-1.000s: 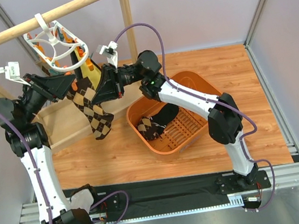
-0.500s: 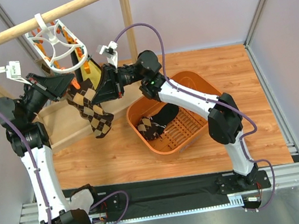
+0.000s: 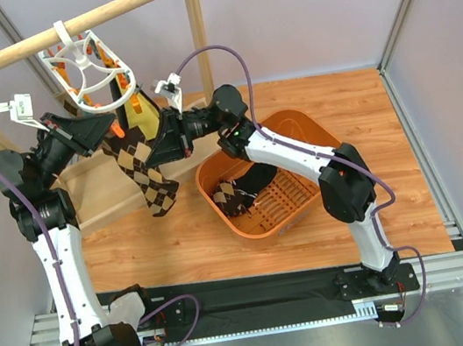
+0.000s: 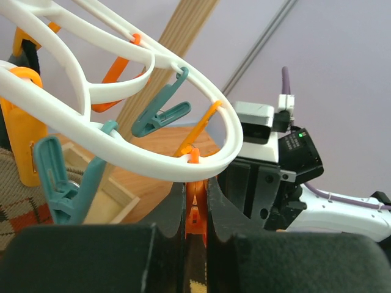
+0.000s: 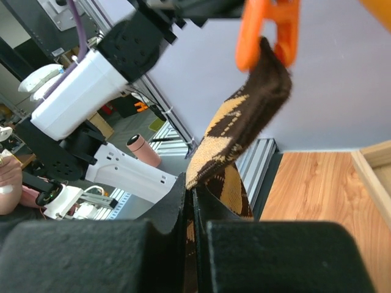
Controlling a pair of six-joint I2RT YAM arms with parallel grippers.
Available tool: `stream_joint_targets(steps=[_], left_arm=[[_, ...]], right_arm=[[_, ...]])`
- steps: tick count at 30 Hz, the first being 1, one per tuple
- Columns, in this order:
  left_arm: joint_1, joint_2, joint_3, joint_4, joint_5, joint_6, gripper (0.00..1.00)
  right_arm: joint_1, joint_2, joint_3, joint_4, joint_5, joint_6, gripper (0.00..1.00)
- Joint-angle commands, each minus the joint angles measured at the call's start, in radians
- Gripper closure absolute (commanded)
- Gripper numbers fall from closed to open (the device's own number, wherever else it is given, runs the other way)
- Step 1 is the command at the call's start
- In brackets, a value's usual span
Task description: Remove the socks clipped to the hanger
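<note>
The white hanger (image 3: 89, 65) hangs by its hook from the wooden rail, with orange and grey-blue clips under it. A brown argyle sock (image 3: 149, 180) hangs from an orange clip (image 5: 264, 32). My left gripper (image 3: 106, 133) is shut on that orange clip (image 4: 195, 204) just below the hanger ring (image 4: 153, 165). My right gripper (image 3: 150, 151) is shut on the argyle sock (image 5: 244, 116) a little below the clip, and the sock is stretched taut. A black-and-yellow sock (image 3: 134, 100) hangs behind it. Two more socks (image 3: 243, 190) lie in the orange basket.
The wooden rail (image 3: 57, 33) and its upright post (image 3: 197, 19) stand at the back left. The frame's wooden base (image 3: 102, 195) lies beneath the hanger. The orange basket (image 3: 309, 129) sits right of centre on the wooden tabletop.
The hanger has tilted and shifted slightly. My right gripper has moved a little down with the argyle sock. My left gripper has stayed at the clip.
</note>
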Motion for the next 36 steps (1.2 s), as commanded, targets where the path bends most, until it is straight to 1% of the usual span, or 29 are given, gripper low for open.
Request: stream_joint_targets(steps=[1, 4, 5, 7, 9, 11, 12, 13, 14, 16, 17, 19, 20, 21, 22, 23, 25, 26, 27, 28, 29, 30, 31, 32, 33, 34, 35, 36], left_arm=[[-0.003, -0.005, 0.042, -0.008, 0.002, -0.002, 1.0], [-0.003, -0.01, 0.045, -0.031, -0.003, 0.012, 1.0], [-0.003, -0.011, 0.047, -0.04, -0.003, 0.021, 1.0], [-0.005, -0.014, 0.047, -0.041, -0.003, 0.021, 1.0], [-0.005, -0.019, 0.047, -0.043, -0.003, 0.021, 1.0], [-0.005, -0.024, 0.042, -0.043, -0.003, 0.021, 1.0], [-0.003, -0.028, 0.044, -0.051, 0.002, 0.025, 1.0], [-0.003, -0.031, 0.045, -0.069, 0.002, 0.048, 1.0], [-0.005, -0.034, 0.059, -0.116, -0.001, 0.067, 1.0], [-0.005, -0.042, 0.075, -0.158, -0.012, 0.107, 0.99], [-0.005, -0.047, 0.076, -0.175, -0.018, 0.113, 0.99], [-0.005, -0.059, 0.059, -0.176, -0.033, 0.107, 0.98], [-0.005, -0.06, 0.053, -0.173, -0.039, 0.104, 0.94], [-0.006, -0.067, 0.046, -0.164, -0.041, 0.099, 0.91], [-0.006, -0.068, 0.03, -0.152, -0.043, 0.085, 0.83], [-0.009, -0.068, 0.024, -0.144, -0.047, 0.082, 0.78], [-0.011, -0.065, 0.019, -0.143, -0.046, 0.079, 0.68], [-0.011, -0.065, 0.019, -0.144, -0.044, 0.078, 0.61], [-0.011, -0.064, 0.019, -0.147, -0.041, 0.078, 0.58], [-0.011, -0.065, 0.019, -0.149, -0.038, 0.079, 0.52], [-0.011, -0.068, 0.021, -0.156, -0.035, 0.081, 0.5], [-0.011, -0.071, 0.021, -0.167, -0.035, 0.085, 0.48], [-0.011, -0.074, 0.029, -0.176, -0.032, 0.104, 0.47], [-0.012, -0.079, 0.033, -0.222, -0.036, 0.114, 0.44], [-0.011, -0.083, 0.038, -0.254, -0.044, 0.14, 0.43], [-0.012, -0.087, 0.055, -0.328, -0.053, 0.156, 0.41], [-0.011, -0.083, 0.064, -0.363, -0.067, 0.168, 0.4], [-0.012, -0.079, 0.071, -0.395, -0.075, 0.18, 0.39]], right_arm=[[-0.017, -0.062, -0.073, 0.001, 0.007, -0.03, 1.0], [-0.034, -0.108, -0.139, -0.06, 0.019, -0.1, 1.0], [-0.048, -0.125, -0.184, -0.103, 0.032, -0.119, 1.0], [-0.066, -0.178, -0.225, -0.158, 0.054, -0.18, 1.0], [-0.098, -0.223, -0.28, -0.279, 0.109, -0.243, 1.0], [-0.132, -0.321, -0.289, -0.475, 0.178, -0.342, 1.0], [-0.138, -0.362, -0.266, -0.758, 0.289, -0.407, 1.0], [-0.138, -0.43, -0.257, -0.896, 0.372, -0.544, 1.0], [-0.138, -0.465, -0.257, -1.078, 0.516, -0.579, 1.0], [-0.138, -0.548, -0.295, -1.189, 0.612, -0.652, 1.0], [-0.14, -0.571, -0.314, -1.267, 0.694, -0.671, 1.0], [-0.14, -0.603, -0.355, -1.334, 0.788, -0.696, 1.0], [-0.14, -0.623, -0.363, -1.393, 0.883, -0.713, 1.0], [-0.141, -0.633, -0.367, -1.411, 0.926, -0.722, 1.0], [-0.14, -0.64, -0.374, -1.428, 0.965, -0.731, 1.0], [-0.14, -0.645, -0.371, -1.456, 1.035, -0.742, 1.0], [-0.141, -0.64, -0.371, -1.479, 1.111, -0.745, 1.0], [-0.141, -0.63, -0.374, -1.493, 1.201, -0.739, 1.0], [-0.141, -0.622, -0.378, -1.497, 1.239, -0.733, 0.99], [-0.141, -0.611, -0.392, -1.5, 1.273, -0.727, 1.0], [-0.143, -0.604, -0.397, -1.505, 1.328, -0.713, 1.0], [-0.143, -0.585, -0.401, -1.51, 1.349, -0.696, 0.93], [-0.143, -0.578, -0.403, -1.517, 1.367, -0.682, 0.89], [-0.141, -0.57, -0.397, -1.537, 1.41, -0.67, 0.84], [-0.141, -0.562, -0.394, -1.543, 1.43, -0.649, 0.83], [-0.14, -0.559, -0.389, -1.55, 1.454, -0.639, 0.83], [-0.14, -0.559, -0.384, -1.563, 1.506, -0.633, 0.79], [-0.14, -0.556, -0.358, -1.572, 1.534, -0.619, 0.77]])
